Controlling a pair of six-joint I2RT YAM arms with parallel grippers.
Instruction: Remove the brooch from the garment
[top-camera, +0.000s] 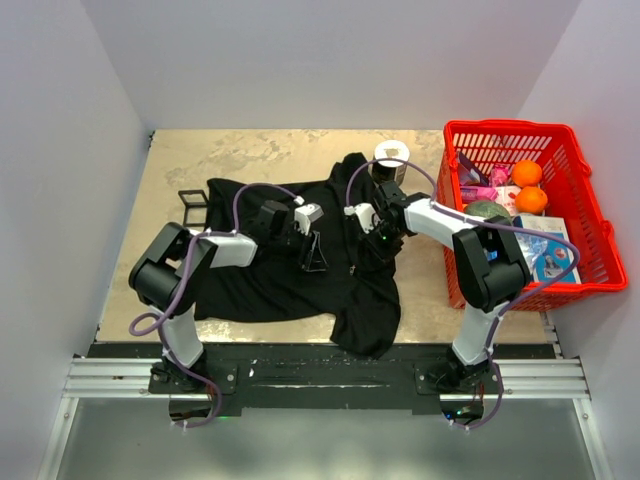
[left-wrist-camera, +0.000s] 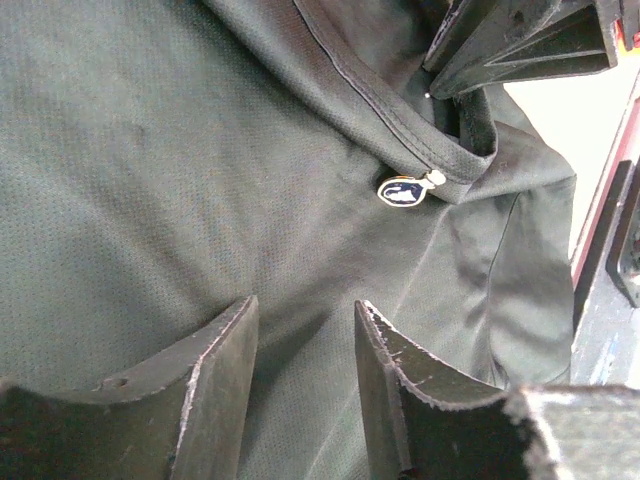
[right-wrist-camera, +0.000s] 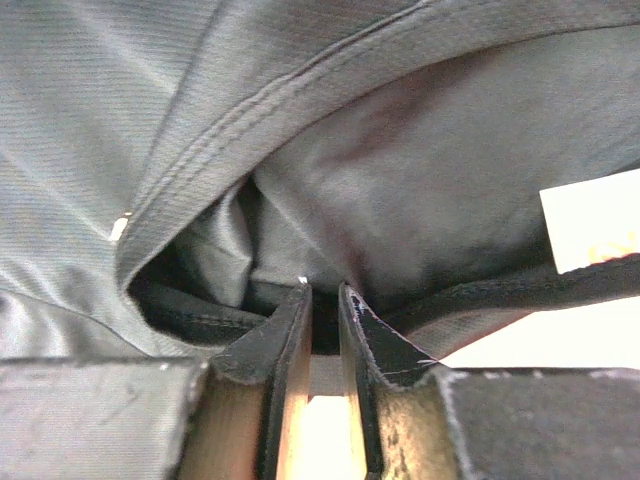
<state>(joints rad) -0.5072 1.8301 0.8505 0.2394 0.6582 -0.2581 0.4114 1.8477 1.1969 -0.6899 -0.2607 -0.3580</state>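
On the table (top-camera: 230, 155) the black T-shirt (top-camera: 260, 285) lies spread, its collar fold pinched in the narrow right gripper (right-wrist-camera: 323, 292), the left gripper (left-wrist-camera: 305, 310) wide apart above cloth, the gold-rimmed brooch (left-wrist-camera: 403, 190) at its one o'clock, by the collar seam.

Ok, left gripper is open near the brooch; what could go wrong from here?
1. The brooch sits tight against the collar hem, so the open left gripper may pinch the garment along with it.
2. The right gripper holds only a thin collar fold; pulling the brooch could slip it free.
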